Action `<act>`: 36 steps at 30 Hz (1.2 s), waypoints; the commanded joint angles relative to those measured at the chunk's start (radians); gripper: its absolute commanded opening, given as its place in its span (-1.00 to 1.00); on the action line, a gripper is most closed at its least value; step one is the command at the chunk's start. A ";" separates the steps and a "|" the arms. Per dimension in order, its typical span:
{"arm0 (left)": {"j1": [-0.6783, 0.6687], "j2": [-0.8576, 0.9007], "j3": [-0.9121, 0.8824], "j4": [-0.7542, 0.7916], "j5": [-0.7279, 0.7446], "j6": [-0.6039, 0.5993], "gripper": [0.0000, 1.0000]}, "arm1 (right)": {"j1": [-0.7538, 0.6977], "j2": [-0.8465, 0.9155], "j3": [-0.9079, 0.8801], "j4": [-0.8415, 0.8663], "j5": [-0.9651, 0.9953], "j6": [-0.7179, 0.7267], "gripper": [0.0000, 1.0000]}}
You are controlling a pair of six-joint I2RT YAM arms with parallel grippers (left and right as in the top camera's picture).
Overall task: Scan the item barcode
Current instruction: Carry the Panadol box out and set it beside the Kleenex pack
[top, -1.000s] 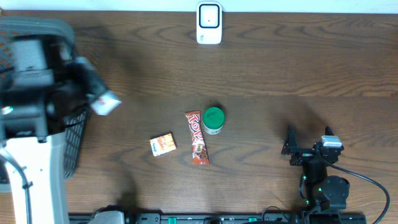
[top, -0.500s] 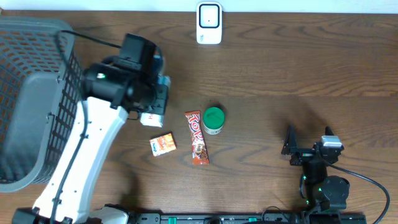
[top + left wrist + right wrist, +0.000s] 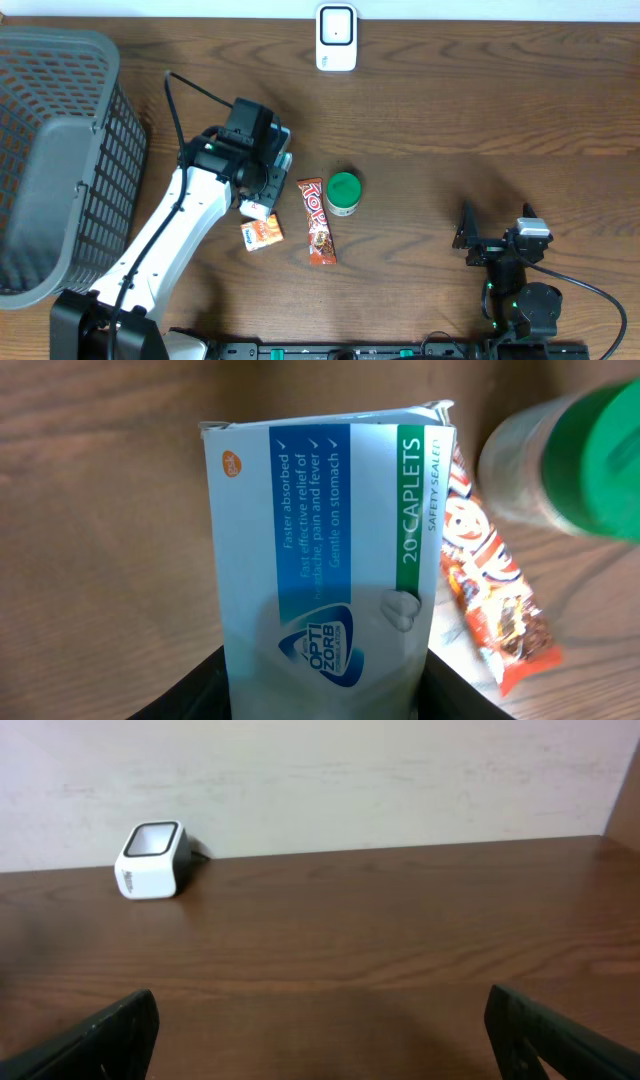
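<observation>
Clamping the caplet box (image 3: 330,550), your left pincer (image 3: 255,198) held it over the bench (image 3: 450,120) beside the snack bar (image 3: 317,222), probably ready to carry it to the scanner (image 3: 336,37); your right pincer (image 3: 496,226) lay released.

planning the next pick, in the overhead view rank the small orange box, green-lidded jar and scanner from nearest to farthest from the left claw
1. small orange box, beside the left claw
2. green-lidded jar, off to its right
3. white scanner, far table edge
</observation>
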 commanded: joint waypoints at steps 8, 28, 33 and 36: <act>0.027 0.110 -0.108 0.103 -0.002 0.095 0.04 | 0.010 -0.005 -0.001 -0.003 0.006 -0.013 0.99; 0.026 0.145 -0.105 0.017 -0.013 0.056 0.53 | 0.010 -0.005 -0.001 -0.003 0.006 -0.013 0.99; 0.026 0.068 -0.105 0.006 -0.041 -0.006 0.75 | 0.010 -0.005 -0.001 -0.003 0.006 -0.013 0.99; 0.026 0.024 -0.105 -0.016 -0.040 -0.037 0.61 | 0.010 -0.005 -0.001 -0.003 0.006 -0.013 0.99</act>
